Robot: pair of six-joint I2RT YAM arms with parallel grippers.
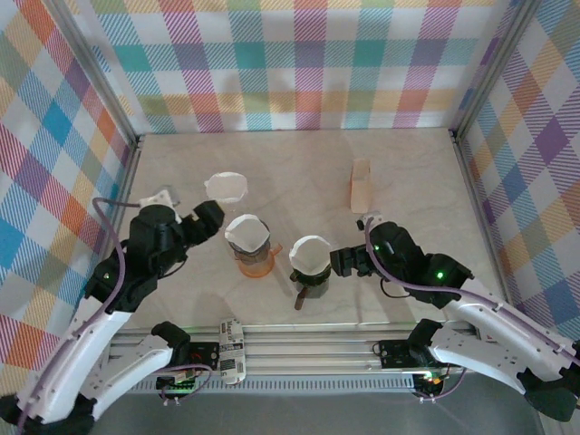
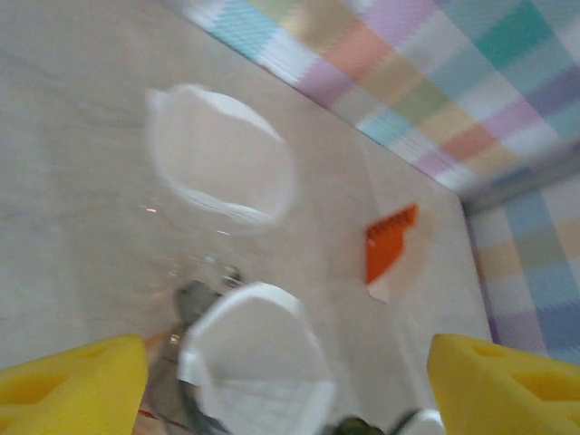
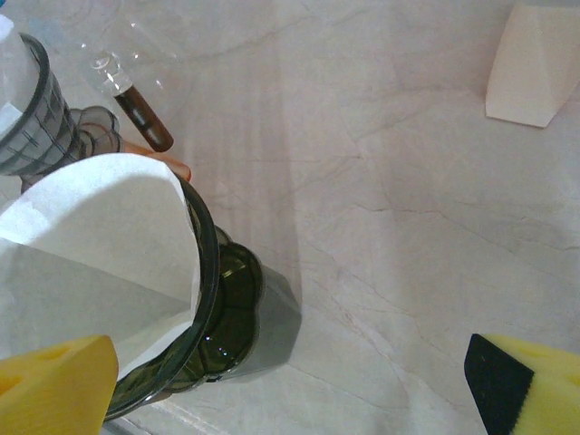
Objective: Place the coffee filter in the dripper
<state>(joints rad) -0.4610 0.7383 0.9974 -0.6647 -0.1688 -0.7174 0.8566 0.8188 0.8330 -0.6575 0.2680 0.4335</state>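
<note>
1. My left gripper (image 1: 214, 217) hangs over the left-centre of the bench (image 1: 408, 181). It is released, with its yellow fingers (image 2: 72, 381) spread wide and nothing caught between them.
2. Just to the right of it stands the orange-based dripper (image 1: 254, 265), and a white coffee filter (image 1: 246, 231) sits down inside its cone. From my left wrist I look straight onto that filter's open mouth, which lies between the fingers with neither one touching it.
3. On the other side, my right gripper (image 1: 337, 263) is also released, with its jaws far apart and nothing in its grasp.
4. It sits just to the right of the dark green dripper (image 3: 227, 308), where a second filter (image 1: 311, 252) rests in the cone. The paper stands up above the rim. My left-hand finger (image 3: 54, 385) overlaps its lower edge in the wrist view, and I cannot tell whether they touch.
5. The two drippers stand side by side, near each other but apart.
6. Farther back on the left is a third white filter cone (image 1: 227, 188), just beyond my left gripper and well clear of the right one.
7. Far right of centre is a pale upright holder (image 1: 362, 186), alone on the bench.
</note>
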